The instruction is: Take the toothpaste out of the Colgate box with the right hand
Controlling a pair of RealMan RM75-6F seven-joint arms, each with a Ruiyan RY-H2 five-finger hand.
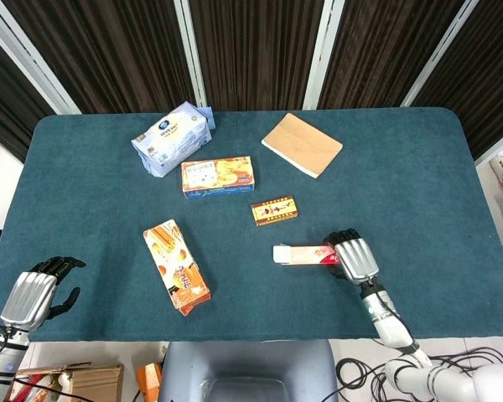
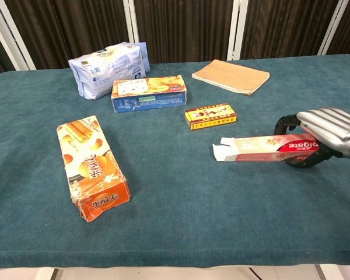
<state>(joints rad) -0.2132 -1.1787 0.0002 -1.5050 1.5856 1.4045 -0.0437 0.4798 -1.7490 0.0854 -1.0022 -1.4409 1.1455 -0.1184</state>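
The Colgate box (image 2: 262, 147) lies flat on the teal table, its left end flap open; in the head view the box (image 1: 298, 254) sits right of centre near the front. My right hand (image 2: 326, 135) grips the red right end of the box, fingers curled around it; the same right hand (image 1: 352, 255) shows from above. The toothpaste itself is hidden inside the box. My left hand (image 1: 35, 293) hangs at the table's front left corner with fingers curled, holding nothing.
A small yellow-red box (image 2: 210, 116) lies just behind the Colgate box. An orange biscuit box (image 2: 91, 166) lies front left, a blue-orange cracker box (image 2: 148, 93) and a white-blue pack (image 2: 107, 68) at the back, a brown notebook (image 2: 230, 76) back right.
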